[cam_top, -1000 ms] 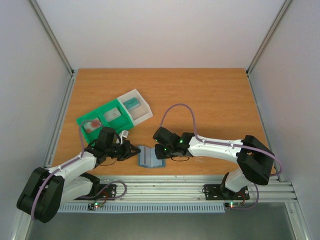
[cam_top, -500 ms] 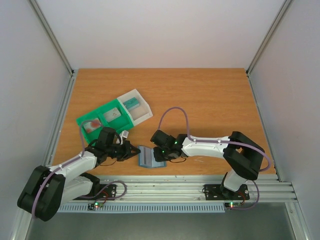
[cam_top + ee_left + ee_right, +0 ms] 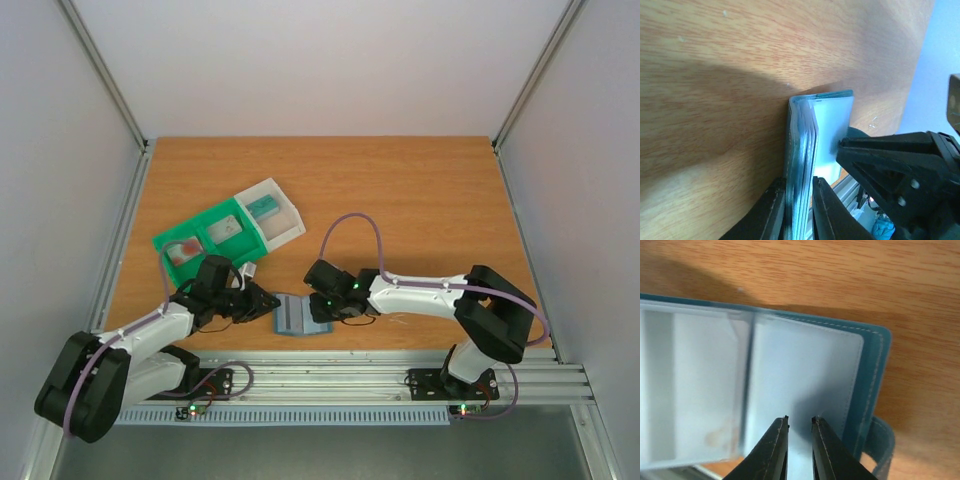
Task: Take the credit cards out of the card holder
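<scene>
Only the left wrist view shows the left gripper (image 3: 799, 182) clamped on the leaves of the slate-blue bifold card holder (image 3: 802, 145). The right gripper (image 3: 799, 419) has its fingers (image 3: 776, 445) nearly meeting over a clear pocket (image 3: 805, 370), grasp unclear.

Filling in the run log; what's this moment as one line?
left tool: clamps card holder edge | right tool: nearly closed over its inner sleeve, grasp unclear

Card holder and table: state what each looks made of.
Card holder: matte slate-blue cover with a stitched edge, probably leather or faux leather. Its pockets: glossy and see-through, likely plastic film. Table: smooth, with orange-brown grain; wood or wood-look laminate, cannot tell which.
</scene>
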Motion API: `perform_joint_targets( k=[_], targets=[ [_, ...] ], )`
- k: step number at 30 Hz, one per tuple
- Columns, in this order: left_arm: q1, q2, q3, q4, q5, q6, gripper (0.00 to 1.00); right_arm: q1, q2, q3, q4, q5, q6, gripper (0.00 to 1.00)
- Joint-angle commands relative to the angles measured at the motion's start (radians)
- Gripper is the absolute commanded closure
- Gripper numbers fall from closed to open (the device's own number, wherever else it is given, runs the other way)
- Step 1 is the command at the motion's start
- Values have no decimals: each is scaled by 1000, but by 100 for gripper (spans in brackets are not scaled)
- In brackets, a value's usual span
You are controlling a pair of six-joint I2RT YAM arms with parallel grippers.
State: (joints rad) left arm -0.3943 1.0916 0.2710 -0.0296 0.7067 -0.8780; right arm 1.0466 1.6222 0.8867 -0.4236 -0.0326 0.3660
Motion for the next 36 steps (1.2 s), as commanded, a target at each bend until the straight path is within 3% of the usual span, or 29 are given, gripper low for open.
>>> perform_joint_targets(
  k=[1,7,16,24,36],
  targets=[
    [-5,-32,-1,-21,-14,16,87,4,-60,-11,75,-80,8,83],
    [-5,-26,0,5,13,7,99,4,-44,4,152,-162,33,70],
    [-5,-24,0,17,17,-2,100,9,9,14,211,-238,60,48],
    [-5,-25,2,20,19,-7,99,21,48,27,237,-265,78,41],
    [-5,-29,6,15,22,-7,99,24,72,43,181,-238,69,39]
  ],
)
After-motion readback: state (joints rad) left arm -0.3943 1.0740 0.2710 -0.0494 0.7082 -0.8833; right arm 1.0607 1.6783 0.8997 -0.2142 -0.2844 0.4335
